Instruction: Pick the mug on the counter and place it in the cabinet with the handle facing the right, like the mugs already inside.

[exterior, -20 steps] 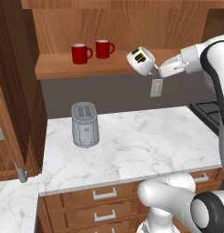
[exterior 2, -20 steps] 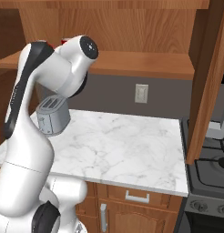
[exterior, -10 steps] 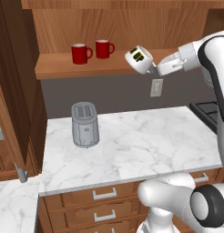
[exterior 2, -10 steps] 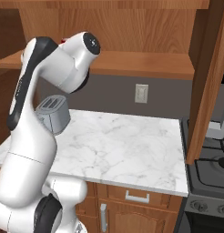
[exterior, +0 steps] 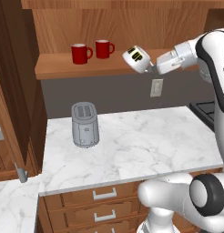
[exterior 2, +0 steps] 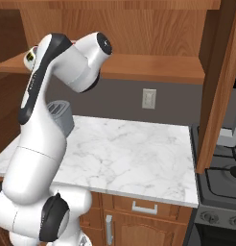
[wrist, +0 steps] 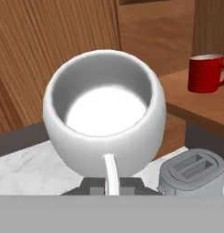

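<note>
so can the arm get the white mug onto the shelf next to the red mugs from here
Probably yes. The gripper holds the mug level with the shelf; the board right of the red mugs looks bare and the cabinet front stands open.

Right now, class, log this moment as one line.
gripper: shut on mug | mug: tilted, in air by cabinet shelf | red mugs: on shelf

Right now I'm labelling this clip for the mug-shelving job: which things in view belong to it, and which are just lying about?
Part of the job:
- white mug, held tilted by the gripper
- cabinet shelf
- two red mugs on the shelf, the pattern to match
- counter

Just lying about:
- toaster
- wall outlet
- stove
</note>
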Available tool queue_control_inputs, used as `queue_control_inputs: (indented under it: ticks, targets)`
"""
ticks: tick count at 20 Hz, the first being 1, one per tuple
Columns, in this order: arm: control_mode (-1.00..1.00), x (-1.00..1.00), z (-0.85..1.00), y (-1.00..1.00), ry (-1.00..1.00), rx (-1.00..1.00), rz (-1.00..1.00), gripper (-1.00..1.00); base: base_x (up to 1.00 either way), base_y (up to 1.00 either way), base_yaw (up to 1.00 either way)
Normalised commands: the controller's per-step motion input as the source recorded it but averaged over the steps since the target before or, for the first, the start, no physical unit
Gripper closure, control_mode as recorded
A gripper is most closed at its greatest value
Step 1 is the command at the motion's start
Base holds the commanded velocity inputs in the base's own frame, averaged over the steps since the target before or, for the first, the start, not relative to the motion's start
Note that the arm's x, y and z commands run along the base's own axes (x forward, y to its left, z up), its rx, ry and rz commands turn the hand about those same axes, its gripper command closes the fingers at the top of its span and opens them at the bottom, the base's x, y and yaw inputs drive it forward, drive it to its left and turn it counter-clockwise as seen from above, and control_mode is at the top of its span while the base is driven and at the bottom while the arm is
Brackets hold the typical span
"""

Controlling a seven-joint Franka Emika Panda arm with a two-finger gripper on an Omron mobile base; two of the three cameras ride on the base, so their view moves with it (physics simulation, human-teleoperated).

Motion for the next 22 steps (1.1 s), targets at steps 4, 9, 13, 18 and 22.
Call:
queue_control_inputs:
  ticks: [4,9,13,18,22]
  targets:
    - [-1.00,0.03,0.01,0.00,0.00,-0.04,0.06,1.00,0.00,0.00,0.00]
    - [-1.00,0.00,0.08,0.00,0.00,-0.08,0.04,1.00,0.00,0.00,0.00]
    - [-1.00,0.00,0.09,0.00,0.00,-0.08,0.02,1.00,0.00,0.00,0.00]
    - [-1.00,0.00,0.06,-0.02,0.00,-0.03,0.01,1.00,0.00,0.00,0.00]
    - [-1.00,0.00,0.00,-0.11,0.00,0.00,0.01,1.00,0.00,0.00,0.00]
